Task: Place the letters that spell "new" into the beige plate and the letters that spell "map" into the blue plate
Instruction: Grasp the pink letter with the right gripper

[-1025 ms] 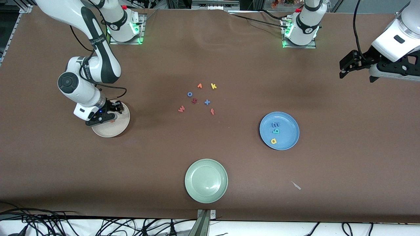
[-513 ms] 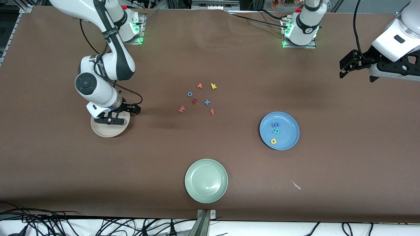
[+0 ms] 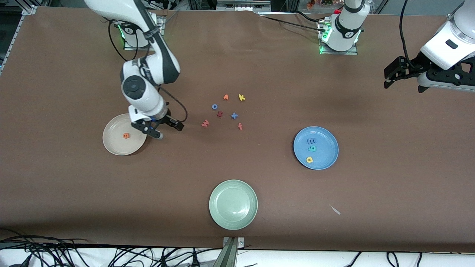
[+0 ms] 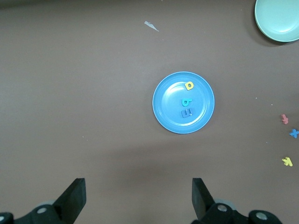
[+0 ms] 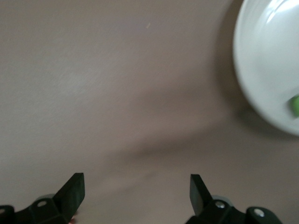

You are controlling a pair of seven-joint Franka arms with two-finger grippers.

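In the front view the right hand [image 3: 162,129] hangs empty with its fingers spread, over the brown counter [image 3: 74,193] just beside the beige plate [image 3: 113,146], on the side of that plate toward the loose letters. The orange "e" [image 3: 126,135] lies in that plate; a green "n" cannot be made out there from this view. The pinkish-red "w" [image 3: 205,122] lies on the counter, well apart from the beige plate, at the edge of the letter cluster closest to it. The blue plate [image 3: 326,163] already holds the periwinkle "m" [image 3: 312,141], teal "p" [image 3: 312,148] and yellow "a" [image 3: 309,160]. The step in hand appears to be fetching the "w": the hand should come straight down over it with fingers straddling its short width, keeping off the dark red letter [image 3: 220,114] just beside it, and pinch gently, since thin foam squashes and can flip. The left hand [image 3: 402,76] waits open, high over the counter's left-arm end. In the left wrist view its two dark fingers [image 4: 74,198] stand wide apart above the glossy, shallow blue plate with its three letters. In the right wrist view the fingers [image 5: 70,191] gape over matte bare cloth; the smooth rim of the beige plate [image 5: 261,70] shows a green scrap [image 5: 294,105], probably the "n".
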